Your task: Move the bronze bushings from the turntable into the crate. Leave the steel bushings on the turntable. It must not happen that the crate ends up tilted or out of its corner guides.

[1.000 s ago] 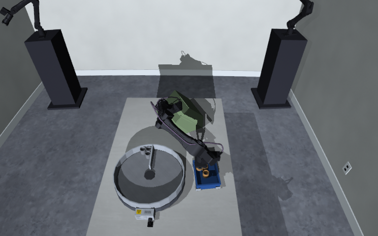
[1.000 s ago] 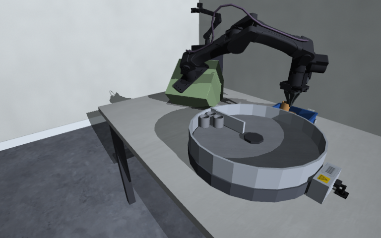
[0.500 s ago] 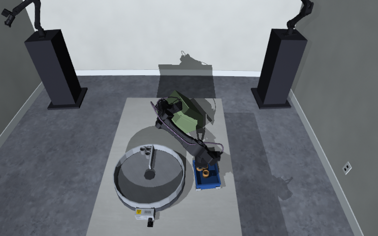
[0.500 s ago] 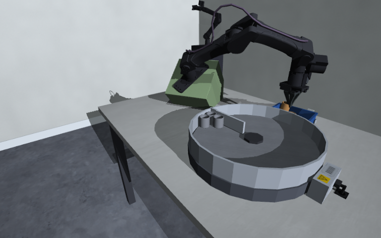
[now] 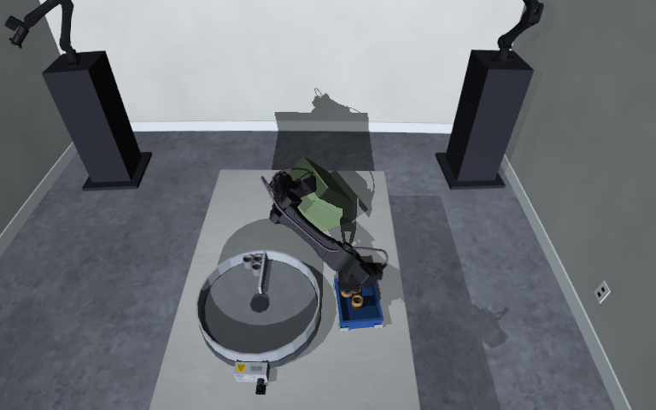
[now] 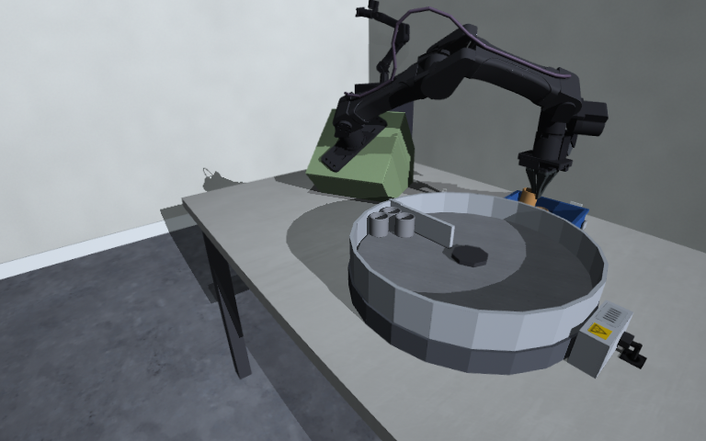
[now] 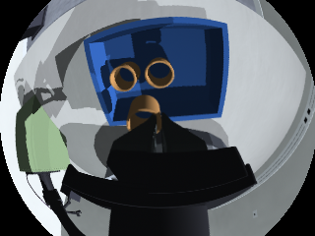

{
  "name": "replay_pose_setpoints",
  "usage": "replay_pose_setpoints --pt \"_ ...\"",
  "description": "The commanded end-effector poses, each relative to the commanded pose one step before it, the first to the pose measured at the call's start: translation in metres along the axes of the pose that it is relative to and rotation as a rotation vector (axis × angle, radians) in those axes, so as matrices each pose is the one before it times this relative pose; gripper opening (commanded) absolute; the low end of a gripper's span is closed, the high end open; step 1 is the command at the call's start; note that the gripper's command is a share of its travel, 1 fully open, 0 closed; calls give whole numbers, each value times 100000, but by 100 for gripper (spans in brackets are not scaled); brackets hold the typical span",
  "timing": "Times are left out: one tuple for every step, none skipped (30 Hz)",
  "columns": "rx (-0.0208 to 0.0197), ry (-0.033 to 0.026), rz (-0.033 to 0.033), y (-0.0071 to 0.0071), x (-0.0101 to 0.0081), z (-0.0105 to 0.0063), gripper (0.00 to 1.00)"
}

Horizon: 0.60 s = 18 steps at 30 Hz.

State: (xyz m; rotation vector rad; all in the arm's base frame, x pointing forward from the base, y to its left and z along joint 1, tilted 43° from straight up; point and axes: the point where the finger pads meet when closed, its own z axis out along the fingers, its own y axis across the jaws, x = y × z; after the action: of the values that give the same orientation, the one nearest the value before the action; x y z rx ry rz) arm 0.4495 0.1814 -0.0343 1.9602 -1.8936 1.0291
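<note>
Bronze bushing (image 6: pixel 527 197) (image 7: pixel 144 109) between tool's (image 6: pixel 538 191) (image 7: pixel 158 120) fingertips.

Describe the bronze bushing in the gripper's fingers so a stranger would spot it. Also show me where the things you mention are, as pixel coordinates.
Beside the round, grey-walled turntable (image 5: pixel 289 348) (image 6: pixel 495 330) is an open blue crate (image 5: pixel 360 325) (image 6: pixel 578 216) (image 7: pixel 226 74). At its edge, a black two-finger gripper (image 5: pixel 350 286) (image 6: pixel 537 192) (image 7: pixel 158 117) pinches a short, hollow, orange-brown bronze bushing (image 6: pixel 527 196) (image 7: pixel 144 104). The two other bronze bushings (image 5: pixel 356 304) (image 6: pixel 541 209) (image 7: pixel 159 87) have no fingers on them.
</note>
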Motion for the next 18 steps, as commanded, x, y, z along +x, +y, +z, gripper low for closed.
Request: replay_pose_setpoints --pt "6401 -5700 1659 -1274 -1013 -3167 0" --pt "0 0 0 0 0 0 0" --pt "0 0 0 0 0 0 0" --pt "0 0 0 0 0 0 0" --pt "0 0 0 0 0 0 0" --pt "0 0 0 0 0 0 0" --pt "-34 30 -65 16 4 13 0" --pt "-194 166 -364 92 23 75 0" --pt "-399 340 -677 190 46 154 0" --pt "-560 474 -661 266 64 215 0" --pt "0 0 0 0 0 0 0" --pt "0 0 0 0 0 0 0" --pt "-621 522 -732 295 71 238 0" --pt "-237 230 -297 105 54 116 0" --pt "19 25 0 -19 34 25 0" --pt "9 12 0 -9 17 12 0" --pt "2 2 21 -2 3 2 0" --pt "0 0 180 0 0 0 0"
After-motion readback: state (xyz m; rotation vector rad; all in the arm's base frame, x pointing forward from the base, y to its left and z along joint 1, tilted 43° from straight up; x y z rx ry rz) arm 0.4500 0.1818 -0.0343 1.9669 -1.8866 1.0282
